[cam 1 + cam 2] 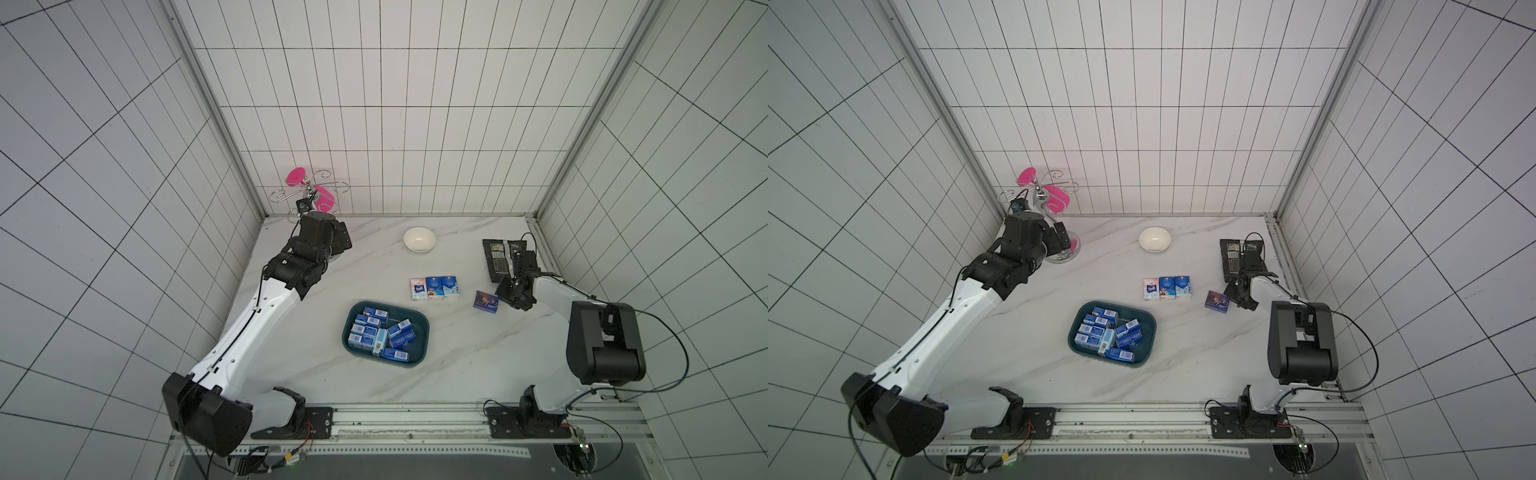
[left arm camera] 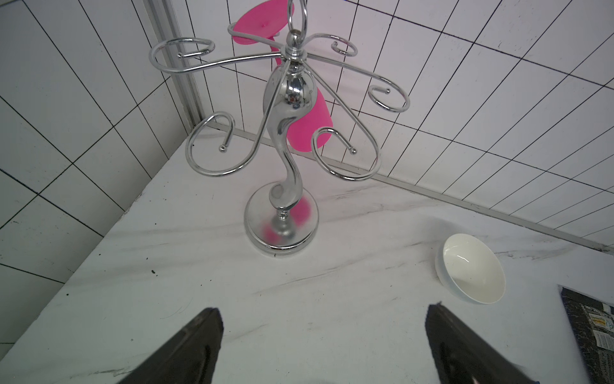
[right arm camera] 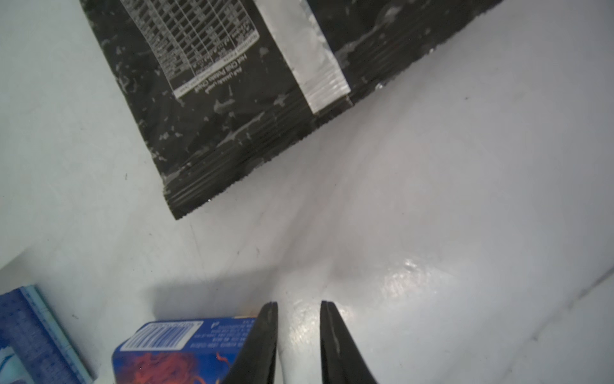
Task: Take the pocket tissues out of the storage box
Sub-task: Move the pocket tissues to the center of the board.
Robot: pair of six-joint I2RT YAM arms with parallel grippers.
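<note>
Both top views: most packs lie jumbled in the box. Three more stand in a row outside it, and a fourth pack lies by the right arm. We judge them light, soft and slick, so pinch across the narrow sides. The lower packs are covered. Left wrist: left gripper wide, empty, facing rack and bowl. Right wrist: right gripper narrow, empty, just beside the fourth pack, which is cut off. We cannot tell if they touch.

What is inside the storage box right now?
A pile of pocket tissues, roughly eight showing, mostly blue with barcode labels, plus one light blue pack. Whether more lie beneath cannot be seen.
</note>
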